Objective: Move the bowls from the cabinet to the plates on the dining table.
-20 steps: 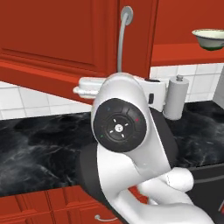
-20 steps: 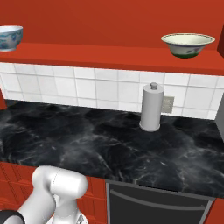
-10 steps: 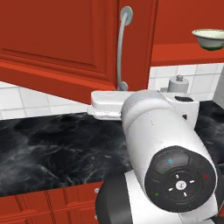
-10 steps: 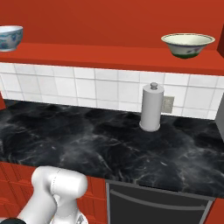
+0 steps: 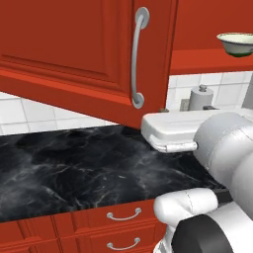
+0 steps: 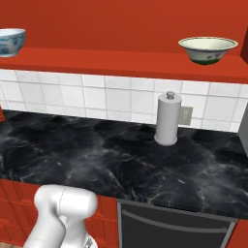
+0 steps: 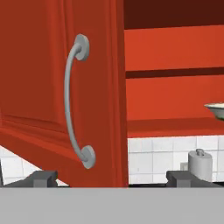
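Hiding cabinet interior, open door (image 5: 84, 54); cream bowl (image 7: 216, 110) cut off.

A grey paper-towel holder (image 6: 167, 118) stands upright on the black marble counter (image 6: 97, 160) (against white tiles (image 6: 97, 97)).

The left base view looks forward from behind the arm, close to an open red wooden cabinet door (image 5: 89, 54) above a black marble counter (image 5: 74, 168). The right base view faces the same counter (image 6: 121, 164) squarely, from further right. The hand view looks level at the door's arched silver handle (image 7: 74, 103), very near. All three share a grey paper-towel holder (image 6: 167, 118).
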Robot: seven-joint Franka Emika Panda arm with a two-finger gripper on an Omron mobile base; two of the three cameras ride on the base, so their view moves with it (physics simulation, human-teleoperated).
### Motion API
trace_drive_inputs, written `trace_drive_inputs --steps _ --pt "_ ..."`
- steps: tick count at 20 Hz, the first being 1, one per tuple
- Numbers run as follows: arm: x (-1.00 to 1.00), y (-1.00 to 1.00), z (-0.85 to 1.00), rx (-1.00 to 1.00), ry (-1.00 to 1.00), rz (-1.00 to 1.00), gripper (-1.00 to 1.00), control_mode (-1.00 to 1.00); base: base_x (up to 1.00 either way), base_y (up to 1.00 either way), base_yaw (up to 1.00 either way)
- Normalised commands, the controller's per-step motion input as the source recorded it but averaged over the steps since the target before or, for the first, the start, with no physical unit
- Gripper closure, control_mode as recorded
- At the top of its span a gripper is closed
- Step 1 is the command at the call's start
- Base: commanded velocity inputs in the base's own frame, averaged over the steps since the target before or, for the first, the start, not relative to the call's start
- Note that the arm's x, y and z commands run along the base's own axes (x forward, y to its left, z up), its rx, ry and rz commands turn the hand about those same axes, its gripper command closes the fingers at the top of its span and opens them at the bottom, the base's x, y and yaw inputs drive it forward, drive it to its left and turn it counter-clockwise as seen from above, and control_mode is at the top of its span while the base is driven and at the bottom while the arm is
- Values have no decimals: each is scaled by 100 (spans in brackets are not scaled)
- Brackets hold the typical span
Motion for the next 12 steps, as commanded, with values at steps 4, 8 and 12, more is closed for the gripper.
trace_drive_inputs --steps 4,8,12 --pt "-10 -42 -1 0 -3 20 -100 -100 0 0 0" --pt "0 -28 -9 0 -1 32 -100 -100 0 0 0" --pt "1 -20 -12 0 -1 40 -100 -100 0 0 0"
